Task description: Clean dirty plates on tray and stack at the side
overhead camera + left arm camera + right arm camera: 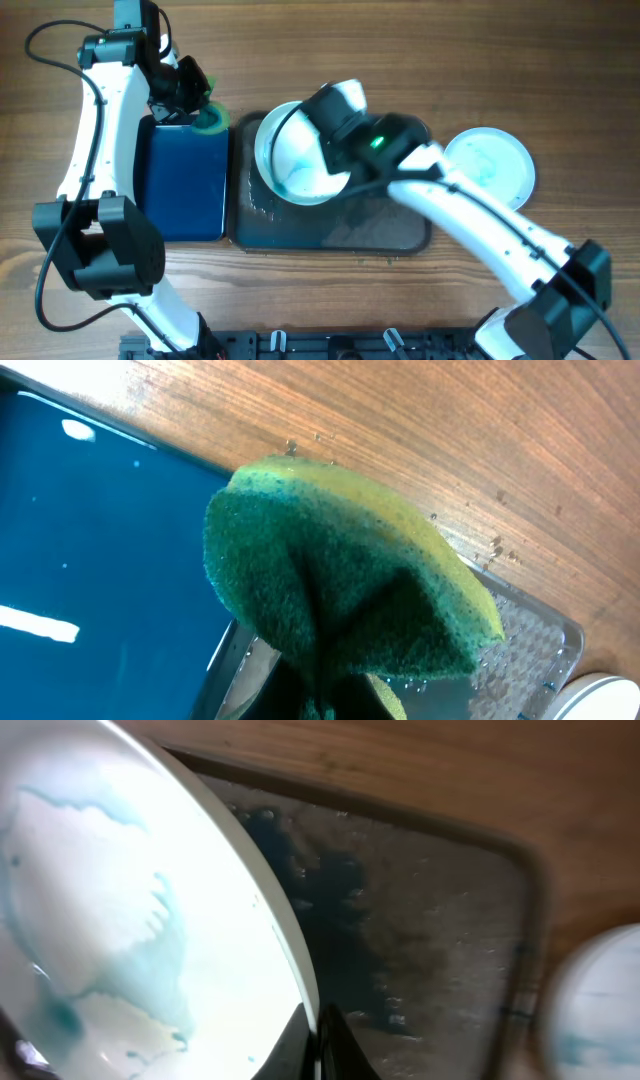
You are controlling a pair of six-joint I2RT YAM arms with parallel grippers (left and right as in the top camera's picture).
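My right gripper (338, 152) is shut on the rim of a white plate (295, 160) with blue-teal smears and holds it tilted over the left part of the dark grey tray (385, 228). In the right wrist view the fingers (318, 1042) pinch the plate's edge (130, 920) above the wet tray (430, 940). A second smeared plate (490, 165) lies on the table right of the tray. A third plate is not in view. My left gripper (192, 98) is shut on a green and yellow sponge (340, 570), held above the gap between the two trays.
A glossy blue tray (180, 180) lies left of the grey tray and also shows in the left wrist view (100, 560). Water drops sit on the grey tray's corner (530, 640) and on the wood. The black rail (320, 345) runs along the front edge.
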